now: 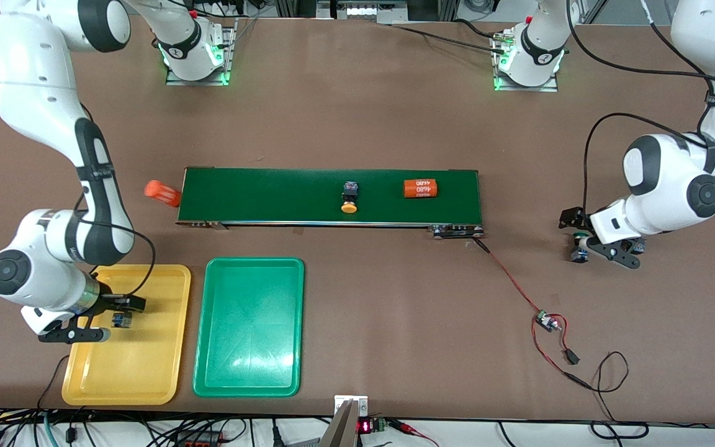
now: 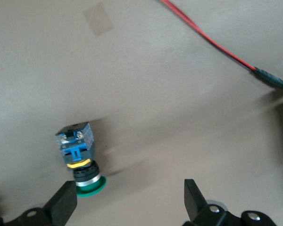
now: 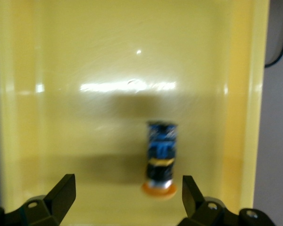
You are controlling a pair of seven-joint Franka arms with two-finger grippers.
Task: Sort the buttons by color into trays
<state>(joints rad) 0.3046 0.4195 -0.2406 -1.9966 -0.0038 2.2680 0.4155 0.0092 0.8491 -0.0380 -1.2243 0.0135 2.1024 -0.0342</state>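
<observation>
Right gripper [image 1: 104,321], jaws spread, over the yellow tray [image 1: 146,372]; an orange-capped button [image 3: 160,160] lies below, apparently released into the tray. Green tray [image 1: 249,372] holds nothing. Another orange-capped button [image 1: 349,197] lies on the conveyor [image 1: 270,195]. Left gripper [image 2: 129,200], jaws spread, hangs by a green-capped button [image 2: 80,157]: straddle the body squarely before closing

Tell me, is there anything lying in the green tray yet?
No, the green tray shows only its bare floor in the front view, while a yellow-capped button lies in the yellow tray beside it.
</observation>
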